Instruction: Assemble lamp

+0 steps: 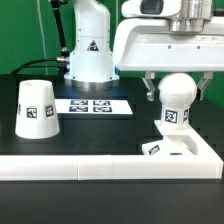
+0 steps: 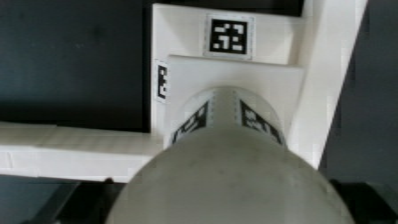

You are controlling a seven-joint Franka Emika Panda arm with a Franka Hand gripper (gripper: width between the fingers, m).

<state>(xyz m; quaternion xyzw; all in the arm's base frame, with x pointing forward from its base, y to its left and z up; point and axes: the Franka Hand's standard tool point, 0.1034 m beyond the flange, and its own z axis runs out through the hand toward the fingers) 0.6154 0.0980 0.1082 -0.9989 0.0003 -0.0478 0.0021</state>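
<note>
Straddling the round head of the bulb, the tool sits directly above it with one finger on each side; the fingers grip it. The bulb stands upright, long axis vertical, on the base. The shade rests on the table, well apart toward the exterior view's left.

1. The marker board lies flat toward the counter's far edge, about midway along it, with its tags facing up.
2. The counter has a matt black top.
3. A raised white rail runs across the counter. At a corner on the exterior view's right, it turns toward the far edge.
</note>
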